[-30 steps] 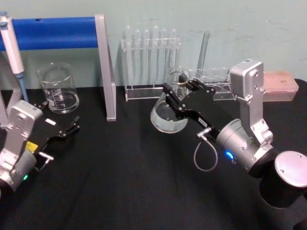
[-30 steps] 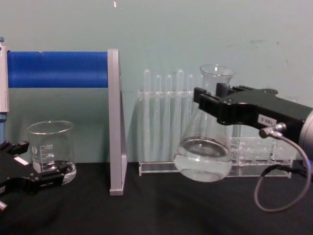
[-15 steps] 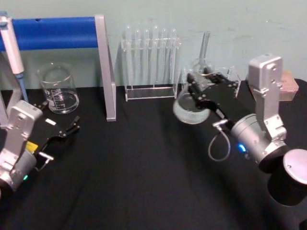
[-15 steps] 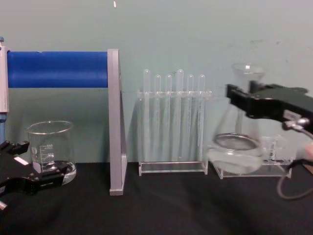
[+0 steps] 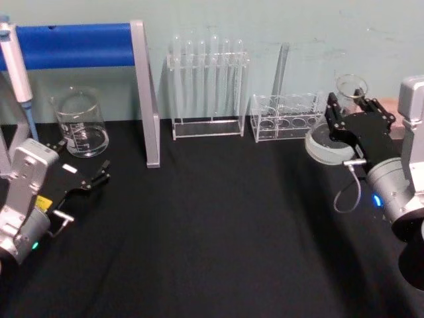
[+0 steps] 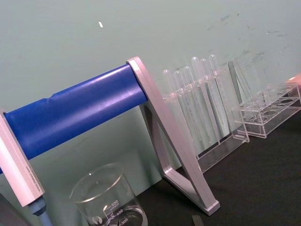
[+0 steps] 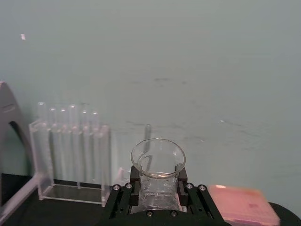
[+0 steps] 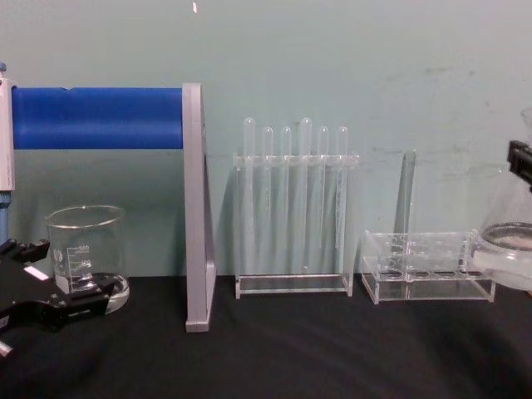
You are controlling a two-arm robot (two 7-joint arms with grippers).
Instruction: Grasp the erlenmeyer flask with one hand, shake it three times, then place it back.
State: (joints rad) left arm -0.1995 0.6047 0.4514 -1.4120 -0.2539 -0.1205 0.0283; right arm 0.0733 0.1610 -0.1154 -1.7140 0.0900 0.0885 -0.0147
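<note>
— Pointing which way?
— The erlenmeyer flask (image 5: pixel 324 143) is roughly upright, mouth up. Its neck is clamped between the right gripper (image 5: pixel 350 111) jaws, wide base below them.
— Other arm?
— The left gripper (image 5: pixel 85 163) is parked, jaws spread.

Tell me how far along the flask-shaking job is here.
Grasp done: the right gripper is shut on the neck of the erlenmeyer flask, tilted off the table. Shaking in hand; count unreadable. Placing back remains. The left gripper is parked by the beaker.
</note>
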